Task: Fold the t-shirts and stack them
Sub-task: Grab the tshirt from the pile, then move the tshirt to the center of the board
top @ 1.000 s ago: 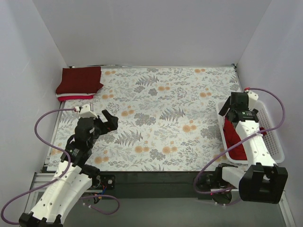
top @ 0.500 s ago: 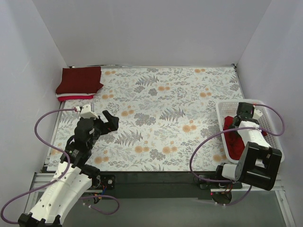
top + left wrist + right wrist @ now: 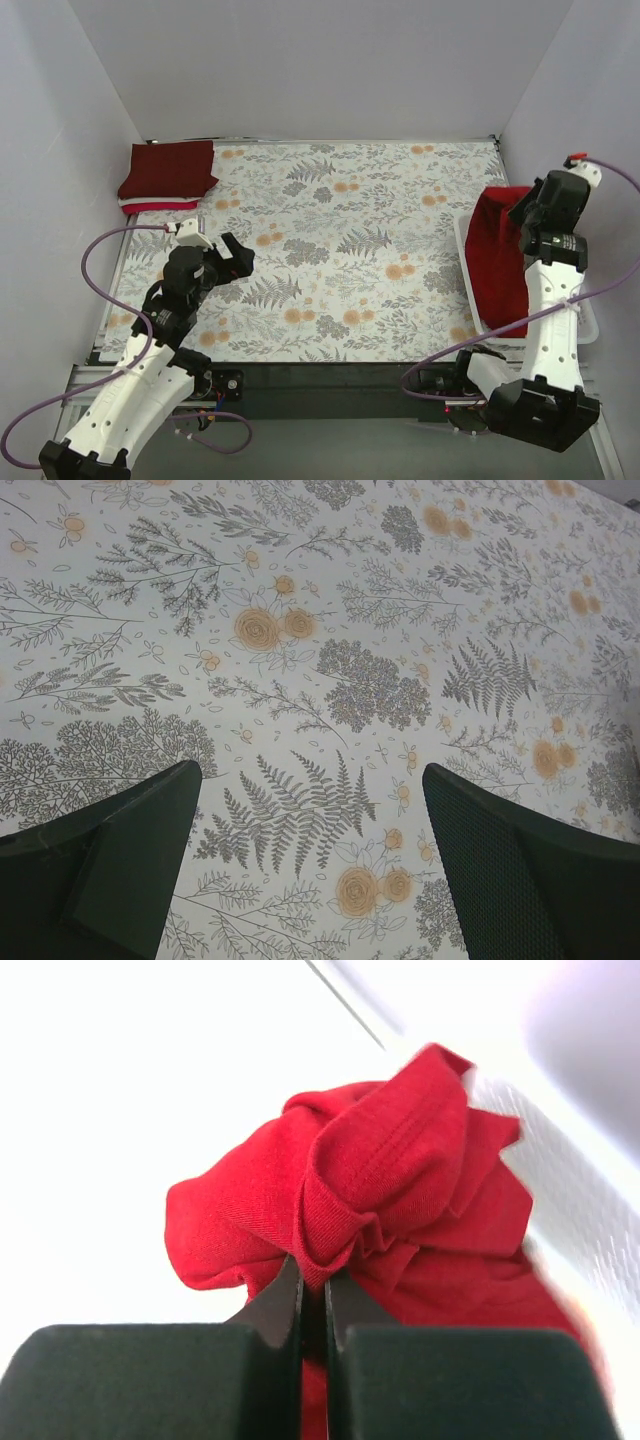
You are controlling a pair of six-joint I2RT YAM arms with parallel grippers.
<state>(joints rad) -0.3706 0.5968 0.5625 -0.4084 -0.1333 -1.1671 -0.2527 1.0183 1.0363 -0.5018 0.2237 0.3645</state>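
Note:
My right gripper is raised above the white basket and shut on a bright red t-shirt, which hangs from it down into the basket. In the right wrist view a bunched fold of that red t-shirt is pinched between the shut fingers of the right gripper. A folded dark maroon t-shirt lies at the far left corner on top of thin white and pinkish-red ones. My left gripper hovers open over the floral cloth, with nothing in the left gripper.
The floral tablecloth covers the table. White walls close in on the left, back and right. The basket stands against the right wall. Purple cables loop beside both arms.
My right gripper went down into the basket, shut on the red t-shirt and has risen with it. The left arm barely shifted.

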